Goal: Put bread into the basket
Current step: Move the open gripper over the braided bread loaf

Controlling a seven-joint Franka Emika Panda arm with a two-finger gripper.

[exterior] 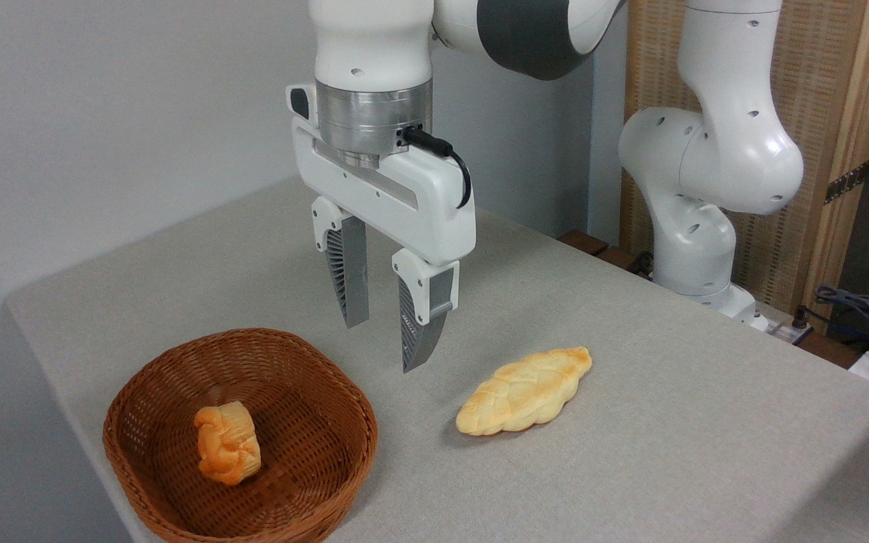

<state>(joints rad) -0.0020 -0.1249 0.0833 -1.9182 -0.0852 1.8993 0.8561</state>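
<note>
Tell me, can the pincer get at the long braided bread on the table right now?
Probably yes: the pincer hangs open above the table, and the bread lies alone to its right, outside the basket, with nothing over it.

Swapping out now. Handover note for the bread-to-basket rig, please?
Gripper: open, empty, hanging above the table between basket and loaf.
Bread: flat on the table, right of the basket, untouched.
Basket: front left, holds only a small orange knotted bun.
Done: nothing for the loaf.
Left: move right over the loaf, descend, close the fingers, lift, carry to the basket, release.
</note>
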